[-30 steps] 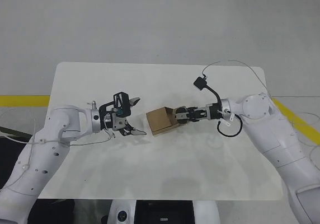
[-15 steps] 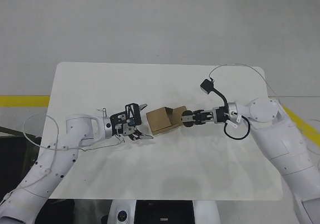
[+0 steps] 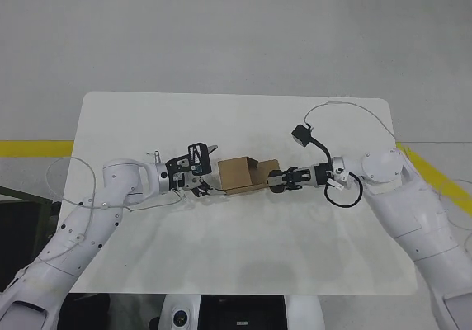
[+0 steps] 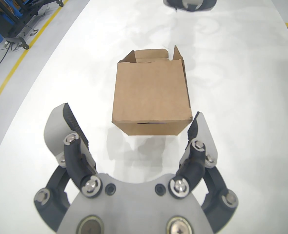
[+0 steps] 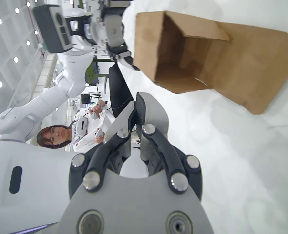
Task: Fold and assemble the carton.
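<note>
A brown carton (image 3: 240, 173) lies on its side mid-table, its open end and one spread flap (image 3: 266, 168) towards my right arm. My left gripper (image 3: 209, 171) is open at the carton's closed end, its fingers level with the two near corners without touching. In the left wrist view the carton (image 4: 151, 93) lies just ahead of that gripper (image 4: 131, 110). My right gripper (image 3: 272, 180) is shut and empty, its tip just off the open end. In the right wrist view the carton's hollow inside (image 5: 183, 57) and flap (image 5: 256, 69) lie beyond the shut gripper (image 5: 136, 98).
The white table (image 3: 137, 115) has bare room all round the carton. A black camera on a curved mount stands above my right wrist, and a black cable loops below it. Yellow floor lines run past both table ends.
My left gripper has come in towards the carton's closed end. My right gripper has drawn back out of the open end, and the flap there now lies spread out.
</note>
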